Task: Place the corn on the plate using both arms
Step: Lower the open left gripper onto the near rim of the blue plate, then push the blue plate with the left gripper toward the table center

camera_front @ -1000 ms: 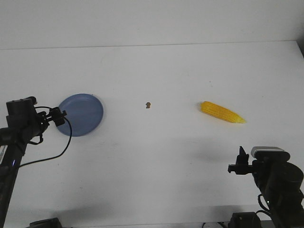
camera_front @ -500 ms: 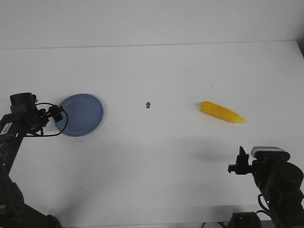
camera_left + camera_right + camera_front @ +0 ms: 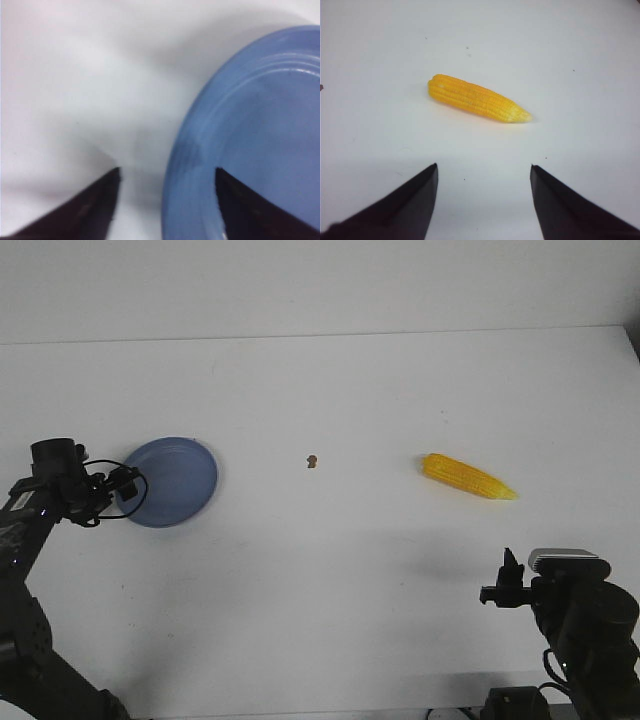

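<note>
Front view: corn (image 3: pixel 468 477) lies well right of plate (image 3: pixel 172 481).
Left gripper (image 3: pixel 167 200): spread, straddling plate rim.
Right gripper (image 3: pixel 484 200): spread, empty, short of corn.

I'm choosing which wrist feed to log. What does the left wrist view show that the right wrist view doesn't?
Only the left wrist view shows the plate, its rim lying between the open left gripper fingers. Only the right wrist view shows the corn, lying on the table apart from the open right gripper. Both share the white table and two dark fingertips.
</note>
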Controlling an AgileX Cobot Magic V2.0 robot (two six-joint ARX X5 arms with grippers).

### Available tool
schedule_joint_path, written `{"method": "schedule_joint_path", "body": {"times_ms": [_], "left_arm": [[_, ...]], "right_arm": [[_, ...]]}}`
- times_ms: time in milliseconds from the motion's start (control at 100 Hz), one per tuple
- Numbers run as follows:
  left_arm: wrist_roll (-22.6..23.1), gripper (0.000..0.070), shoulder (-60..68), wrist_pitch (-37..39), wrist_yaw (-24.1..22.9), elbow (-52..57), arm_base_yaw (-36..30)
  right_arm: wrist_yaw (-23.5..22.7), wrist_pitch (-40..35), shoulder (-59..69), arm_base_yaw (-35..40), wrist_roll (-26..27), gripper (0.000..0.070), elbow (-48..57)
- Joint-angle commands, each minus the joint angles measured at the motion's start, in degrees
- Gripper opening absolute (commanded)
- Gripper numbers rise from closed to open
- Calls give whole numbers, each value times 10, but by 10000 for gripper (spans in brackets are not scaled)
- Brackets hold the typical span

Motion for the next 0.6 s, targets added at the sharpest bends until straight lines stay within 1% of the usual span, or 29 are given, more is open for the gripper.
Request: {"method": "schedule_joint_path", "body": {"times_ms": [0, 30, 160, 320, 470, 590], "left_arm": [[3, 0, 19, -5, 2, 6, 2], [3, 12, 19, -5, 4, 6, 2], [3, 8, 19, -3, 35, 6, 2], [3, 8, 0, -5, 93, 6, 4], [3, 8, -50, -14, 152, 6, -6], [1, 8, -96, -18, 157, 3, -32]], "right_arm": [[0, 7, 2, 0, 4, 393, 10], [0, 7, 2, 0, 4, 393, 10], [0, 7, 2, 0, 4, 393, 10], [0, 7, 2, 0, 4, 393, 10], [0, 7, 2, 0, 4, 393, 10], [0, 7, 2, 0, 4, 393, 10]]}}
